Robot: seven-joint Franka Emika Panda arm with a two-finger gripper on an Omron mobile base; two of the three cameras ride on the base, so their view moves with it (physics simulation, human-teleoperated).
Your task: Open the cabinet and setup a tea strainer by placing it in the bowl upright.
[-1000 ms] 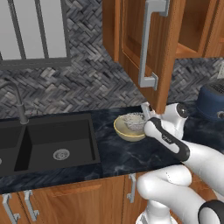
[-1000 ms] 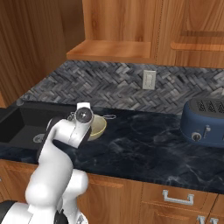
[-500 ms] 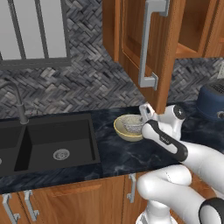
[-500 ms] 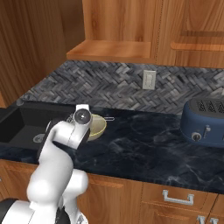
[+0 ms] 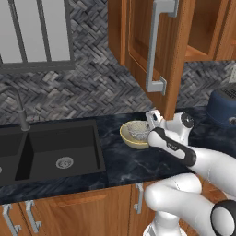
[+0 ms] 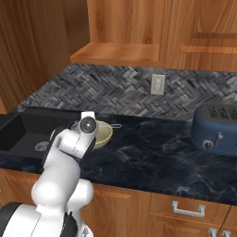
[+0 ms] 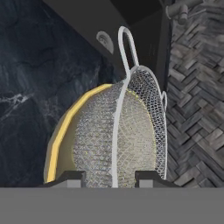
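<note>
1. My gripper (image 7: 112,178) is open around the tea strainer (image 7: 131,131): my two finger tips stand on either side of its metal rim, right at the mesh.
2. The tea strainer sits inside the bowl (image 5: 131,139), its wire loop pointing away from me in the hand view.
3. The bowl rests on the dark marble counter (image 6: 152,159), just beside the black sink (image 5: 50,150).
4. Beyond, the cabinet (image 5: 159,50) hangs with its door swung open, silver bar handle facing me.
</note>
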